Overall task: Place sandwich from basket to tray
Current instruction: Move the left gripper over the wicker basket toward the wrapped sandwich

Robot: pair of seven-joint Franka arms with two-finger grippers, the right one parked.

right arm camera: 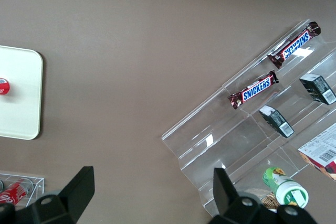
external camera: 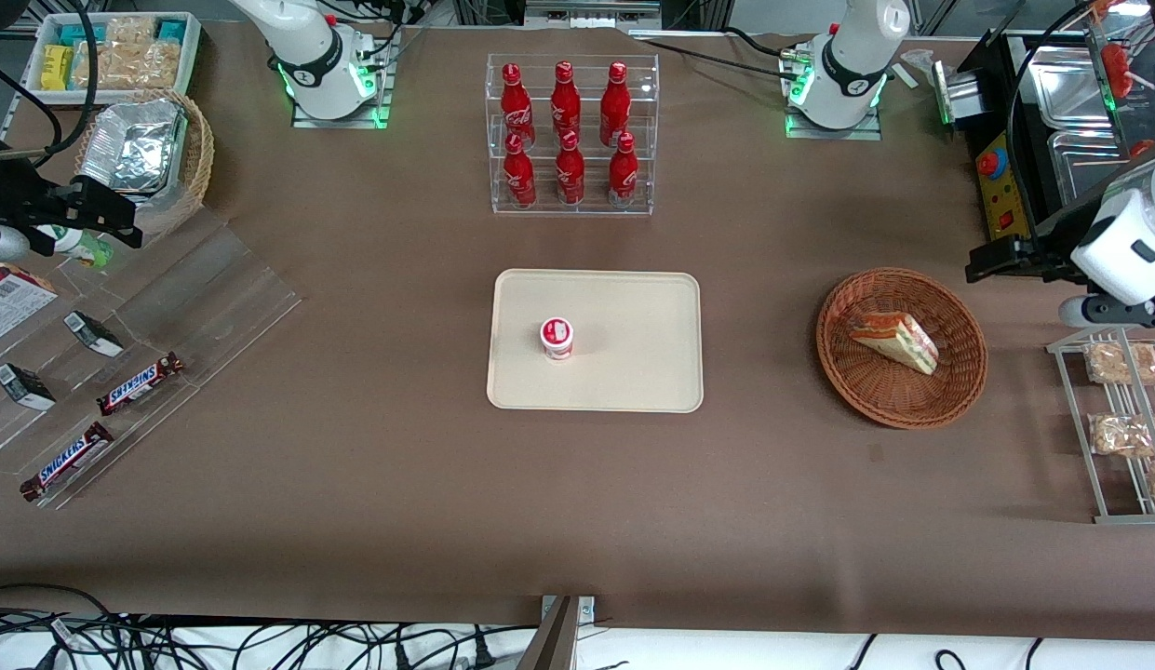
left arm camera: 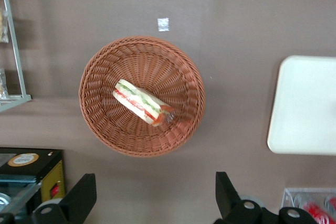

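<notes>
Inside the basket point(left arm camera: 105, 72) we see the sandwich point(left arm camera: 143, 102) lying flat. High above it our gripper point(left arm camera: 155, 195) hangs with fingers spread wide, holding nothing. Beside the basket sits the tray point(external camera: 633, 316) with a small cup point(external camera: 557, 337).

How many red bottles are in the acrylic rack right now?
6 red bottles in the rack: three on its upper tier, three on the lower tier nearer the camera. None look hidden. The gripper hovers open above the basket.
</notes>
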